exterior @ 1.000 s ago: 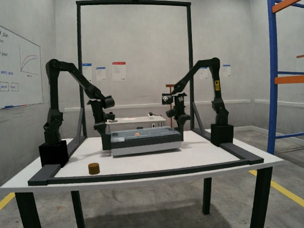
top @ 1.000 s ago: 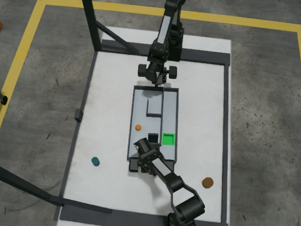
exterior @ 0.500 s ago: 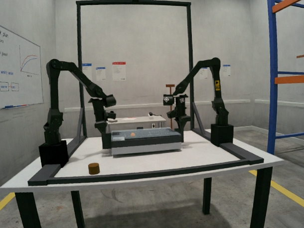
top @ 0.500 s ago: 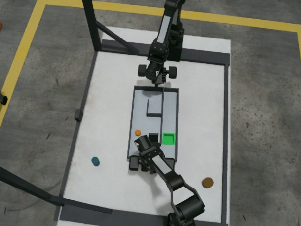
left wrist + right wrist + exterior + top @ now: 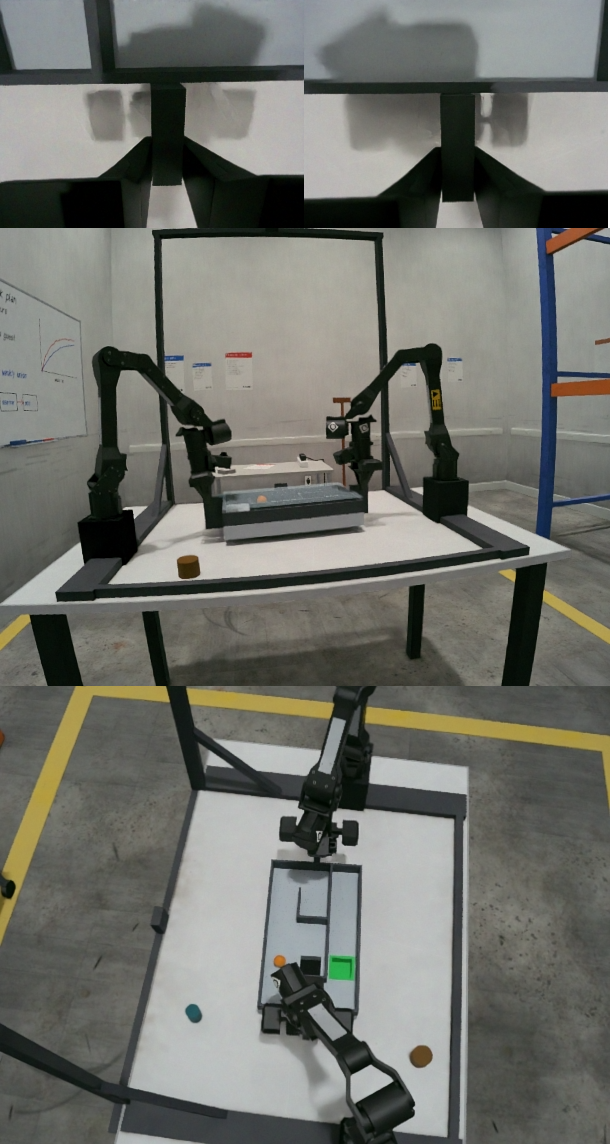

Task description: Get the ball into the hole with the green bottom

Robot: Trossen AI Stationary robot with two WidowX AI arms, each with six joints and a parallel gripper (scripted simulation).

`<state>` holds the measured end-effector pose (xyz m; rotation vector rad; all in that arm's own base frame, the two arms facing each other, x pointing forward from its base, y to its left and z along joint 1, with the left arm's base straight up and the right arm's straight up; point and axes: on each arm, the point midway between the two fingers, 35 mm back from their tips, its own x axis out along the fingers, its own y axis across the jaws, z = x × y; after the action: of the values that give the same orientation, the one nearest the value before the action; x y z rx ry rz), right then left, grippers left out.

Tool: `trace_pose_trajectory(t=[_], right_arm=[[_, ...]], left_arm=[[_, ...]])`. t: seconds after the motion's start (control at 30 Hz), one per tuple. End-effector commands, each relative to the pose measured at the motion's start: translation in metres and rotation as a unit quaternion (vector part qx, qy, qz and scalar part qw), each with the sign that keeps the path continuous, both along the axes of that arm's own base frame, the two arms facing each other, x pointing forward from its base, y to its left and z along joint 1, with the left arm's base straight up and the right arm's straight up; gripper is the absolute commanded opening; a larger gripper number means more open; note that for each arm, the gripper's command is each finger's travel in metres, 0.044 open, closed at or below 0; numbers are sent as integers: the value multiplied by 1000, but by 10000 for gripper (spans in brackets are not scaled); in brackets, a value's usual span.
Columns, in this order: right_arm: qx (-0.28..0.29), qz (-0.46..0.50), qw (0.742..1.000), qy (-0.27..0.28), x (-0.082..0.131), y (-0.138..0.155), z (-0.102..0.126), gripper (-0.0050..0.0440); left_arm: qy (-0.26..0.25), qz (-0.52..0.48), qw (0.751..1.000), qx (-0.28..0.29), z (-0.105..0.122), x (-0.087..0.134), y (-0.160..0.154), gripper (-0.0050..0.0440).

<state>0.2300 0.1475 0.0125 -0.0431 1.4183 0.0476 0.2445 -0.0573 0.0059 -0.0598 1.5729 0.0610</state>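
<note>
Ball (image 5: 279, 961) (image 5: 261, 499) is sitting inside the board (image 5: 295, 941) (image 5: 295, 528), in the wide lane, near the long outer wall opp. the divider (image 5: 328, 911) (image 5: 102, 45), & just beside the black hole (image 5: 310, 966), w/o being in it. Green hole (image 5: 342, 969) is lying across the divider in the narrow lane, so the ball isn't occupying it. L end effector (image 5: 317, 859) (image 5: 364, 498) (image 5: 167, 160) is pinching the tab (image 5: 167, 112) at the board's far end in the top view; R end effector (image 5: 309, 1010) (image 5: 214, 513) (image 5: 457, 172) is pinching the other tab (image 5: 457, 125) at the opp. end, its arm covering pt. of the board there. Clear lid (image 5: 300, 493) is covering the board, w/ the ball showing thru it. Short bent wall (image 5: 312, 919) is jutting off the divider into the wide lane, betw. the ball & the L end. Board is casting a shadow on the counter (image 5: 225, 886) (image 5: 410, 538); can't tell if its underside is touching or if it's lying quite flat. Teal cyl. (image 5: 193, 1013) is standing on the counter on the wide-lane side, apart from the board; brown cyl. (image 5: 421, 1056) (image 5: 188, 567) is standing on the opp. side, well apart, nearer the R arm. Arm shadows are falling over both board ends.
</note>
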Motion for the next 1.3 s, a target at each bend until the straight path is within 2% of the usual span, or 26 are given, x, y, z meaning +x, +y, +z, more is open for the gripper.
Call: trace_pose_trajectory(t=[0.0,0.1,0.2,0.27,0.4,0.43,0.5,0.57,0.67,0.8,0.83,0.93,1.2,1.27], right_arm=[[7,-1,1000,-29,2,3,3,-50],[12,-1,999,-38,1,3,-2,-50],[22,1,999,-36,8,7,7,-50],[4,0,1000,-24,8,7,7,-50],[17,1,1000,-24,3,2,3,-50],[4,1,1000,-16,9,7,11,-50],[23,2,1000,-11,11,6,17,-50],[3,2,1000,-2,11,7,17,-50],[16,2,1000,11,12,6,21,-50],[9,0,1000,-3,11,7,21,-50],[7,0,1000,-7,4,2,11,-50],[8,0,1000,-5,6,3,14,-50],[7,-1,999,-39,1,3,-2,-50],[16,1,999,-29,3,3,2,-50]], left_arm=[[0,-2,1000,-5,13,10,-1,-50],[9,-2,1000,-10,17,11,-1,-50],[-4,-3,1000,-12,16,8,-1,-50],[-11,-1,1000,2,11,5,-2,-50],[-10,-2,1000,-14,16,9,-1,-50],[-18,-1,1000,5,7,4,-2,-50],[-25,-2,1000,-12,4,2,0,-50],[-33,-1,999,5,2,3,-3,-50],[-42,-4,999,-8,-4,1,-2,-50],[-43,-2,999,-2,3,7,-3,-50],[-21,-2,1000,-6,3,7,-2,-50],[-27,-2,1000,-6,2,6,-2,-50],[10,-2,1000,-5,17,11,-2,-50],[-4,-2,1000,-11,17,8,-1,-50]])
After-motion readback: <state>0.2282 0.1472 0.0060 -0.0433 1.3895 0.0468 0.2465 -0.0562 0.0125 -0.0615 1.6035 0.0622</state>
